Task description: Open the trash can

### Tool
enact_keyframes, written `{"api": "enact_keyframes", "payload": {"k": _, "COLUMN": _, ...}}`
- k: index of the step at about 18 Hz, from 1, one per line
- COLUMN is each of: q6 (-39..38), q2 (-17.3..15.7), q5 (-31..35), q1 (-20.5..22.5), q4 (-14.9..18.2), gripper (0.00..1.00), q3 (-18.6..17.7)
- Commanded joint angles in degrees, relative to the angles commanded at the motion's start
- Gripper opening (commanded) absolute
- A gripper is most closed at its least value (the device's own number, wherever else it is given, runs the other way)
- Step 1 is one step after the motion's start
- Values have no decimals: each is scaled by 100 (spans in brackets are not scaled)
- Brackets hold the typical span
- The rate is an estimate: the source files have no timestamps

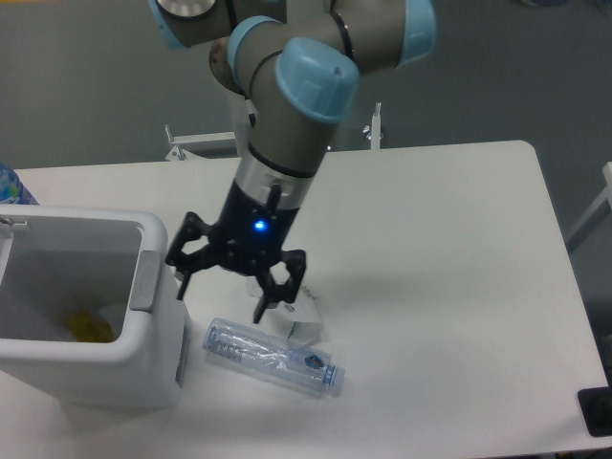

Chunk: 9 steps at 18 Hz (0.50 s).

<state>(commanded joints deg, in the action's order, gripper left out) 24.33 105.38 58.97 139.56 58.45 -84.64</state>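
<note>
I see my gripper spread wide and empty beside the open trash can, a light, stiff, slick plastic bin best worked at its grey push tab.

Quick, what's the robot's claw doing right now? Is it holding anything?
Gripper: open, fingers spread, holding nothing, beside the open trash can.
</note>
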Motion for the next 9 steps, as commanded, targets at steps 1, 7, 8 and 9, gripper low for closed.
{"api": "enact_keyframes", "payload": {"k": 1, "q6": 245, "q2": 52, "q5": 122, "q1": 123, "q4": 0, "gripper": 100, "q3": -35}}
{"api": "enact_keyframes", "payload": {"k": 7, "q6": 1055, "q2": 430, "q5": 1343, "q1": 739, "q4": 0, "gripper": 100, "q3": -70}}
{"api": "enact_keyframes", "payload": {"k": 8, "q6": 1195, "q2": 474, "q5": 1510, "q1": 844, "q4": 9, "gripper": 100, "q3": -79}}
{"api": "enact_keyframes", "payload": {"k": 9, "q6": 1380, "q2": 527, "q5": 1617, "q1": 941, "q4": 9, "gripper": 100, "q3": -97}}
